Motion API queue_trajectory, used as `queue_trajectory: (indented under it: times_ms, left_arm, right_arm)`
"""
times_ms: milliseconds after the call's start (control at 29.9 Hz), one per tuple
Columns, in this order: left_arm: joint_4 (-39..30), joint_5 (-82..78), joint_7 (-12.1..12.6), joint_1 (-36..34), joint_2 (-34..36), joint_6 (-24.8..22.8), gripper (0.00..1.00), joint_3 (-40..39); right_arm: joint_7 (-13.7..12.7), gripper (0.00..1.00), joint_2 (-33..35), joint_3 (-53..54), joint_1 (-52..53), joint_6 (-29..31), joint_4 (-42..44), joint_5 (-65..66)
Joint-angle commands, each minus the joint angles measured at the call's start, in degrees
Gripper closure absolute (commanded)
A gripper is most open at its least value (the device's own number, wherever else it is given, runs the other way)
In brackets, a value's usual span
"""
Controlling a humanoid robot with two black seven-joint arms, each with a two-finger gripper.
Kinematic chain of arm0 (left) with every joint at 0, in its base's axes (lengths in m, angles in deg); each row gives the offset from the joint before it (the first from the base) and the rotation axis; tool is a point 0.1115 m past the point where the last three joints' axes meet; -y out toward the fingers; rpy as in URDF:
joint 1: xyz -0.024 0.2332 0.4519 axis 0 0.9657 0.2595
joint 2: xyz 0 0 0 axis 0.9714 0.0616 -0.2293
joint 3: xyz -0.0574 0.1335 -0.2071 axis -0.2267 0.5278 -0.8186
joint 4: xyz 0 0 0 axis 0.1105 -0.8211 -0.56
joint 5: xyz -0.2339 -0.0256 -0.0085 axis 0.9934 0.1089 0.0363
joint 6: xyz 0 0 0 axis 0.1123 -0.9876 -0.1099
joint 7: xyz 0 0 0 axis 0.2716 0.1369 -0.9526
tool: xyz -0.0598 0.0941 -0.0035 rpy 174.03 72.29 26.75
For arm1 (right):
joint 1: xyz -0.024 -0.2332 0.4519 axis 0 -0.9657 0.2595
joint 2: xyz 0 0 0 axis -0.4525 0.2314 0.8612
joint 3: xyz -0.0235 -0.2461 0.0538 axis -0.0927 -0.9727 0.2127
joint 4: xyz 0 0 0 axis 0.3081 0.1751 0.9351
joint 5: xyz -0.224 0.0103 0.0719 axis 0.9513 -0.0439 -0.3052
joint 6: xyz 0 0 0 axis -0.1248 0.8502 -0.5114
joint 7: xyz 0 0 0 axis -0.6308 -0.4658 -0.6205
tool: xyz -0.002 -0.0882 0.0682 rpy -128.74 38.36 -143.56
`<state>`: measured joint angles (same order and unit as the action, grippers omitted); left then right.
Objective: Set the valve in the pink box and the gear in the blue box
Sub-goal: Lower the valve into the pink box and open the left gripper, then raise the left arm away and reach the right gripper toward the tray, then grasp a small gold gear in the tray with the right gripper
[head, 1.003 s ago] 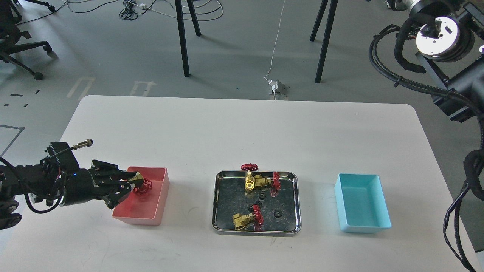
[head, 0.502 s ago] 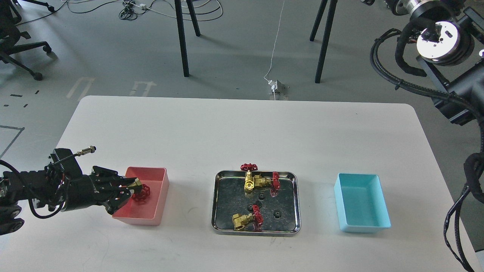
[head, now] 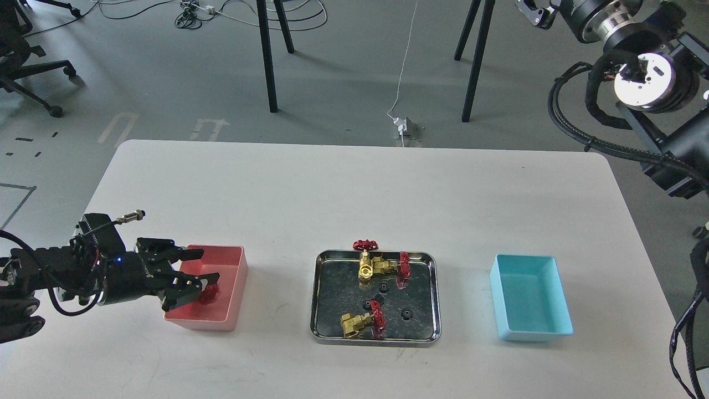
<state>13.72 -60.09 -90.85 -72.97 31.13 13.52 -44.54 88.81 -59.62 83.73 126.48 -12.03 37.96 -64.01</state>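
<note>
The pink box [head: 227,288] stands at the front left of the table. My left gripper [head: 200,267] hovers over its left end with its fingers spread, holding nothing. A valve [head: 210,293] lies inside the pink box, its red handwheel partly hidden behind my lower finger. More valves [head: 372,267] [head: 361,322] and small black gears [head: 406,315] [head: 383,287] lie in the steel tray [head: 317,299]. The blue box [head: 529,299] stands at the front right with nothing showing inside. My right arm is raised at the top right; its gripper [head: 530,12] is cut off by the view's edge.
The white table's far edge runs along the back. Chair and stand legs and cables are on the floor beyond it. My right arm's cables [head: 576,133] hang over the table's right side.
My left gripper has opened and let go of the valve, which has dropped into the pink box. The gripper has shifted slightly to the right. The right arm has shifted slightly.
</note>
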Motion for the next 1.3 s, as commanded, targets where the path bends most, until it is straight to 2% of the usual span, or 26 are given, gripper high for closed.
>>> queue_trajectory:
  times_ms: [0,134,234,334,468,568,635,769,936,1271]
  left_arm:
    - [-5.1,2.9,0.0,0.2,2.3,0.0,0.3,-10.3]
    - [-10.2,14.3,0.0,-0.5,4.8,0.0,0.27,-20.9]
    - [-11.7,25.9,0.0,0.2,4.3,-5.7,0.24,-31.4]
    - [-12.4,41.8,0.0,1.1,2.8,-13.7,0.22,-41.0]
    - [-11.7,67.0,0.0,2.2,-0.7,-28.2,0.17,-52.3]
    - [-10.8,78.3,0.0,3.0,-2.0,-37.6,0.15,-56.8]
    - [-10.6,82.7,0.0,3.4,-3.6,-40.6,0.13,-58.0]
    - [-10.7,83.9,0.0,4.5,-7.1,-40.8,0.13,-58.1]
    - [-10.7,83.9,0.0,6.8,-10.5,-40.7,0.13,-58.9]
    - [-10.7,83.8,0.0,12.2,-12.6,-40.9,0.13,-63.9]
  right_arm:
    - [0.8,0.0,1.4,-6.8,1.3,3.1,-2.2,13.2]
    - [1.1,0.0,4.2,-15.8,3.5,5.2,-7.6,29.7]
    - [1.1,0.0,8.8,-25.1,4.0,5.4,-14.8,38.5]
    - [1.2,0.0,12.1,-34.3,6.2,5.5,-21.8,48.0]
    - [1.2,0.0,12.9,-47.0,12.0,8.2,-30.3,60.1]
    - [1.2,0.0,11.9,-55.2,16.9,9.9,-33.5,63.4]
    - [1.2,0.0,9.0,-61.4,19.9,10.1,-35.0,66.6]
    - [1.3,0.06,2.8,-69.8,22.1,9.3,-34.7,77.7]
    - [1.3,0.29,-3.7,-72.5,21.3,9.2,-33.9,79.8]
    - [1.3,0.33,-12.4,-74.4,18.0,8.6,-28.0,79.5]
